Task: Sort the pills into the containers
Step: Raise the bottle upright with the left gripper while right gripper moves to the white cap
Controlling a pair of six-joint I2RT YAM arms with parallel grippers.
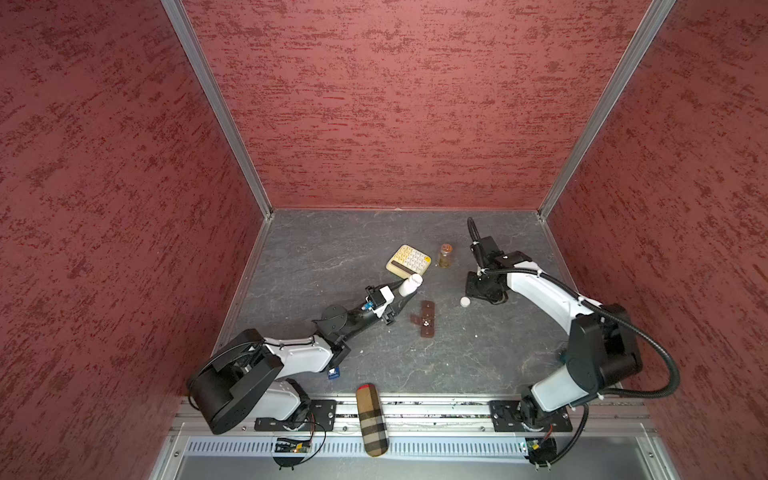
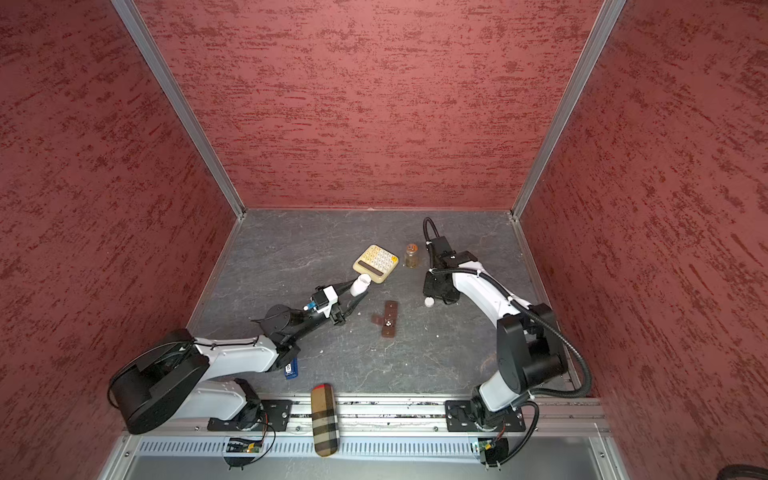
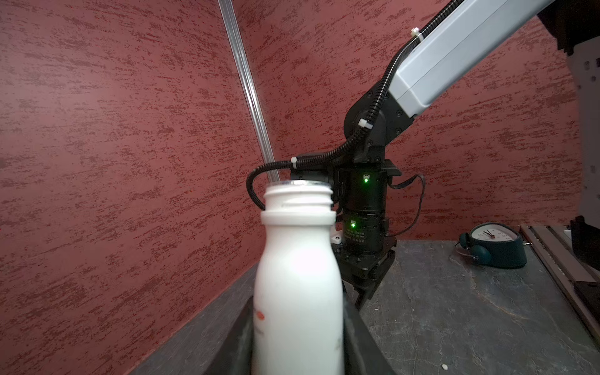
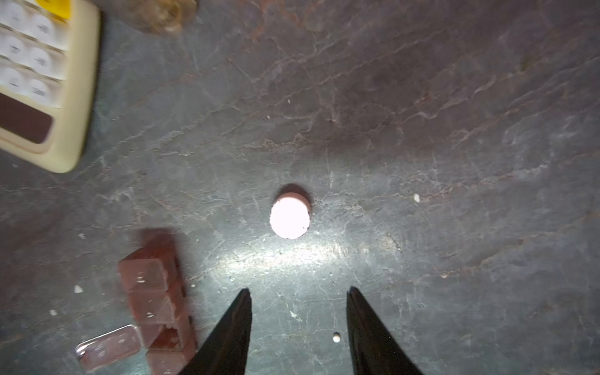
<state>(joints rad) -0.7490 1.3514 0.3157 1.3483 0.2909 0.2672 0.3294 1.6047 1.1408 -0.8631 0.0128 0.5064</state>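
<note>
The containers form a dark brown strip box (image 1: 427, 319) (image 2: 390, 318) (image 4: 152, 292) lying mid-table, with one lid (image 4: 110, 347) flipped open. Small white pills (image 1: 425, 322) show in the open compartment. My left gripper (image 1: 402, 291) (image 3: 297, 341) is shut on a small white bottle (image 1: 410, 284) (image 3: 298, 285) that has no cap on its neck and is tilted above the table. The bottle's white cap (image 1: 465, 301) (image 4: 290, 216) lies on the table just ahead of my right gripper (image 4: 298, 292), which is open and empty. A tiny white pill (image 4: 336, 338) lies on the table between its fingers.
A cream calculator (image 1: 408, 259) and a clear amber bottle (image 1: 445, 254) stand behind the box. A plaid case (image 1: 372, 419) rests on the front rail and a blue item (image 1: 333, 372) lies by the left arm. A teal clock (image 3: 493, 243) sits at the right. A loose white speck (image 4: 416, 197) dots the table.
</note>
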